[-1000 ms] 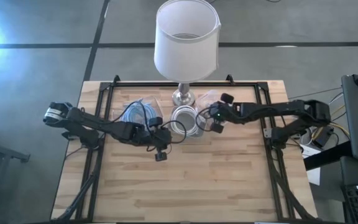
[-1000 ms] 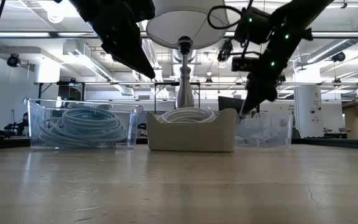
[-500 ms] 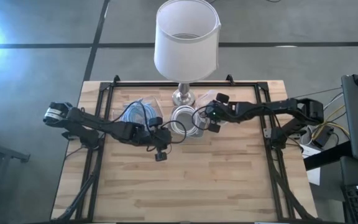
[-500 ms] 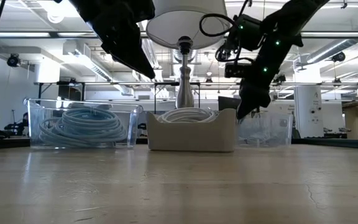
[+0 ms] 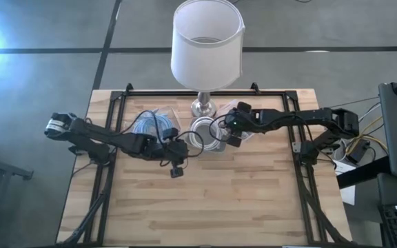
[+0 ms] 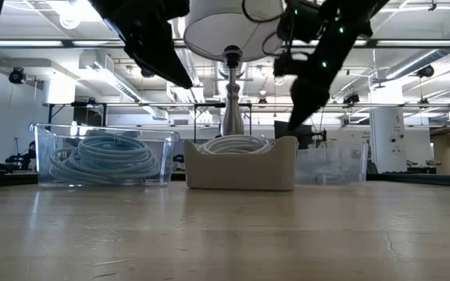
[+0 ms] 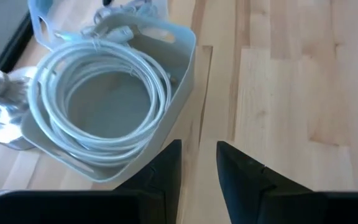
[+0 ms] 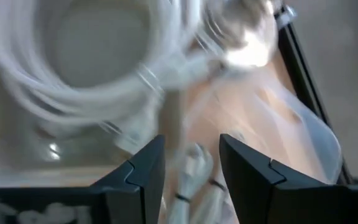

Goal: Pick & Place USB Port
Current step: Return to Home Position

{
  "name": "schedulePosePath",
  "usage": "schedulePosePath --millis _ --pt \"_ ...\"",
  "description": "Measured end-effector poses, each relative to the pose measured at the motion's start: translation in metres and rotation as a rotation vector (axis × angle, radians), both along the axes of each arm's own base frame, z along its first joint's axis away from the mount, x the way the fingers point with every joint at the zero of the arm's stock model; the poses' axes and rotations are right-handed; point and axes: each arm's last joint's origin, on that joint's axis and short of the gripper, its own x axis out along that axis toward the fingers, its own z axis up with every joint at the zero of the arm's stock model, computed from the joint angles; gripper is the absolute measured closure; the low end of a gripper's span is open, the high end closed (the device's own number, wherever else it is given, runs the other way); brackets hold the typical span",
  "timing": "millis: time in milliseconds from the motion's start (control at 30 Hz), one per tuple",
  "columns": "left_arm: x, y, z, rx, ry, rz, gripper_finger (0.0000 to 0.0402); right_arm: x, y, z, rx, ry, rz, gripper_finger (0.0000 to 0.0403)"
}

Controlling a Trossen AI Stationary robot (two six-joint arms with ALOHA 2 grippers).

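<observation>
Left side of the table (image 5: 253, 200): the left arm comes in from the table's left edge & reaches toward ctr. Under its forearm stands the left clear bin (image 6: 44, 168), w/ blue USB cables (image 6: 104, 156) coiled inside & filling most of it. The left hand (image 7: 199, 148) hangs above the wood at the near-left corner of the white bin (image 6: 241, 173). Its fingers are a little apart w/ a narrow gap, and only bare table shows btwn them.

Ctr: the white bin sits on the table btwn the two clear bins, close to each. A white USB cable (image 6: 237, 144) lies coiled in it, its loops rising slightly over the rim. The lamp base (image 5: 202, 107) is right behind the bin. The white shade (image 5: 207, 41) sits high over the table's back edge.

Right of ctr: the right arm stretches in from the table's right edge. The right hand (image 8: 191, 142) is up in the air, well above bin height in the low view. In the high view it is approx. over where the white bin & the right clear bin (image 6: 342, 164) meet. Its fingers are spread w/ nothing pinched. Past them are the white coil on one side & the clear bin's wall on the other. A pale cable end (image 8: 194, 167) shows lower down in the gap. The right clear bin holds sth pale; can't tell colours or count.
</observation>
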Motion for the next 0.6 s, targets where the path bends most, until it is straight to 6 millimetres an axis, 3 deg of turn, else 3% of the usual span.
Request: schedulePosePath --millis 300,600 --pt "-0.026 0.004 0.029 -0.013 -0.086 -0.003 0.0298 0.022 0.03 0.044 -0.023 -0.131 0.145 0.0269" --pt "-0.073 0.014 0.035 -0.001 -0.183 0.043 0.0298 0.024 0.068 0.082 -0.052 -0.194 0.303 0.0281"
